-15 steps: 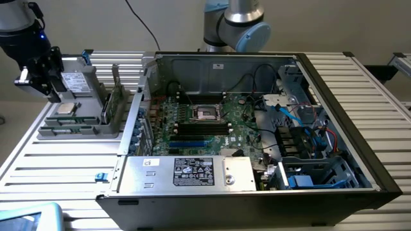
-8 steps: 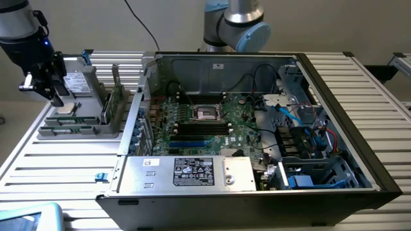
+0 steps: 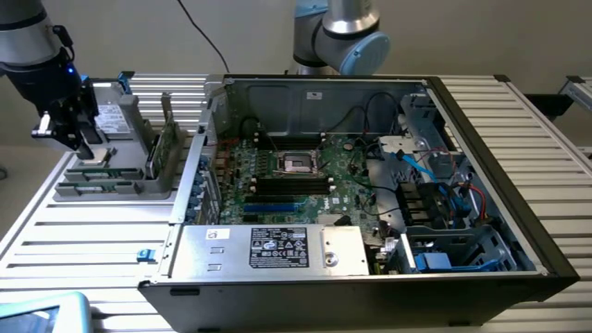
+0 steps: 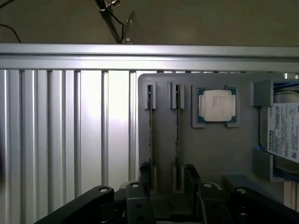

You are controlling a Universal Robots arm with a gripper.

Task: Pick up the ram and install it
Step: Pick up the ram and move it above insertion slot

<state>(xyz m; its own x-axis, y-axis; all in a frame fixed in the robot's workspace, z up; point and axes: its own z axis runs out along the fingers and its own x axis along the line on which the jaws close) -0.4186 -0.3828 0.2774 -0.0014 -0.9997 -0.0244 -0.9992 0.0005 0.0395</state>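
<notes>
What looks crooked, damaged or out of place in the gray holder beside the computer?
Nothing stands out. The ram sticks stand straight in the holder, the processor lies flat in it, and the open hand hangs above them.

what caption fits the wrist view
Open hand over the tray holding two ram sticks, a processor and a drive

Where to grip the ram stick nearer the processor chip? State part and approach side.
Take the ram by its exposed upper long edge, mid-length, pinching its two flat faces, coming straight down from above. It stands on edge in a narrow slot of the gray holder, brackets capping both ends, so probably only that edge is reachable.
</notes>
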